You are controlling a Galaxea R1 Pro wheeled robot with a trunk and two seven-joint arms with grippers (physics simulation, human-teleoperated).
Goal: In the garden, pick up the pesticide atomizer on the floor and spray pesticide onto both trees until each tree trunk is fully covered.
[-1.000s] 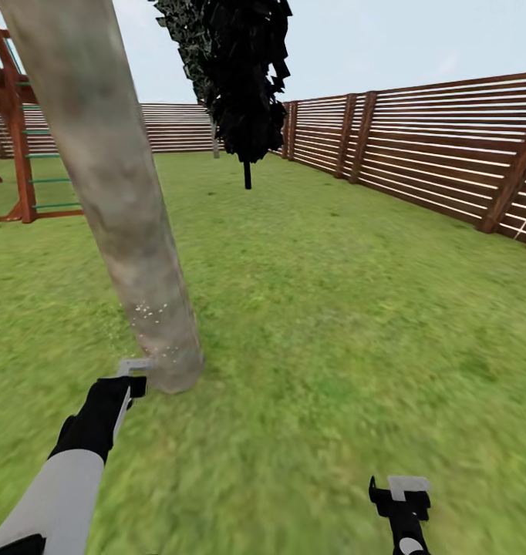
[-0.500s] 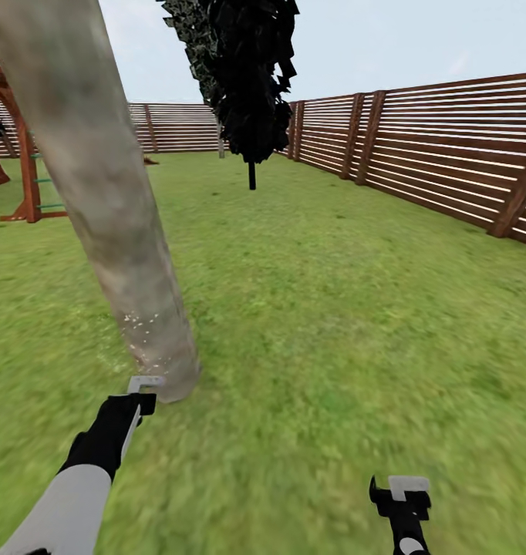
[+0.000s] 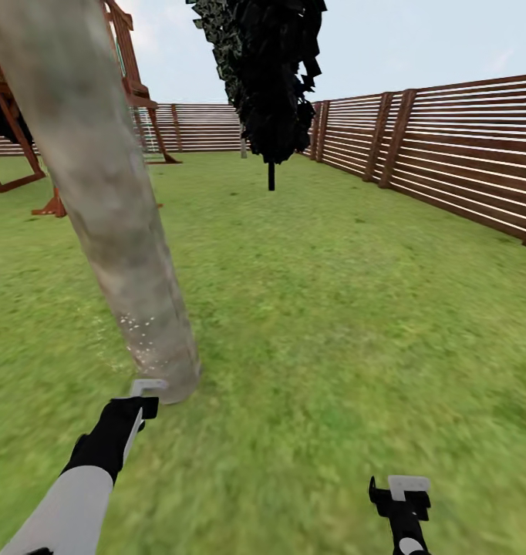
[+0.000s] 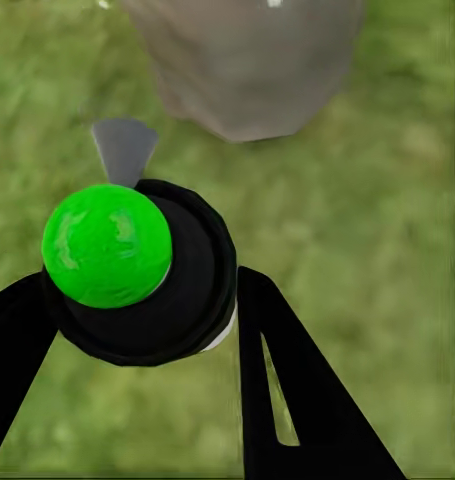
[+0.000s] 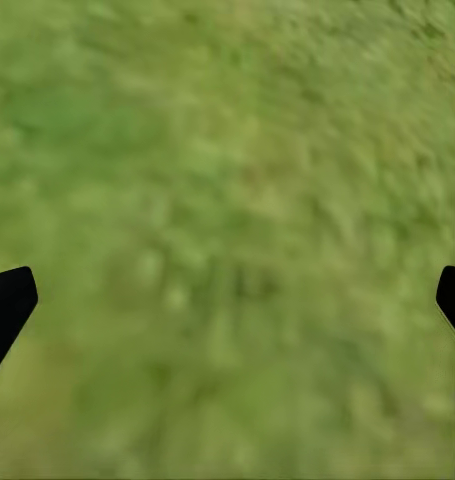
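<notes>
Head view: I see the thick, mottled grey-beige tree trunk (image 3: 112,208) rising at a slant from the blurry green grass floor (image 3: 332,324); a scatter of small white specks sits on its lower part, just above the base; my left arm, white forearm and black wrist, reaches toward that base, and the left gripper (image 3: 143,395) sits just beside the foot of the trunk with a pale grey nozzle at its tip; the right gripper (image 3: 402,497) hangs low over open grass, well apart from the trunk; farther back stands an all-black tree with a thin dark stem (image 3: 269,77); a brown slatted wooden fence (image 3: 448,166) runs along the right and across the back; a reddish-brown wooden play frame (image 3: 32,154) stands behind the trunk on the left.

Left wrist view: my left gripper (image 4: 147,330) is clamped on the pesticide atomizer (image 4: 137,270), a dark round-bodied bottle seen end-on; here its cap reads bright green; the black fingers (image 4: 287,400) press either side of the bottle body; a grey wedge-shaped nozzle projects from the bottle toward the base of the trunk (image 4: 242,60), which is near but apart from it; I cannot see what the bottle contains.

Right wrist view: my right gripper (image 5: 232,300) is spread wide with nothing between its black fingertips (image 5: 7,305); blurred grass (image 5: 227,180) lies beneath it.
</notes>
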